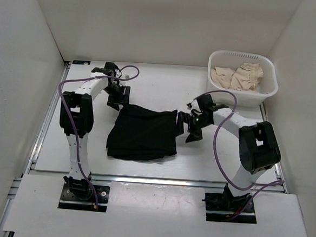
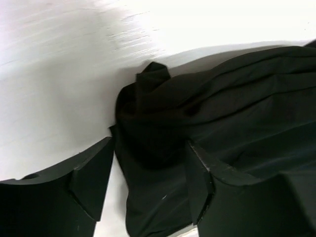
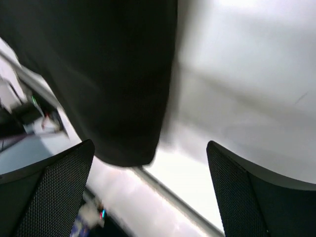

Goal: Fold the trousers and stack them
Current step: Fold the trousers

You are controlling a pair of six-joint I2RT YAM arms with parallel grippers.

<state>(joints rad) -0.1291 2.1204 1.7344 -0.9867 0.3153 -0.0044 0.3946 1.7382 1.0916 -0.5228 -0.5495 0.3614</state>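
We're watching the black trousers lying roughly folded on the desk. The left end effector is hovering released astride their bunched far-left corner, the right end effector released beside their right edge; neatening and stacking are looking undone.

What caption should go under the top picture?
Left gripper and right gripper flank the trousers; beige clothes lie in the basket.

Trousers: soft matte cloth. Basket: glossy plastic. Table: smooth, matte.
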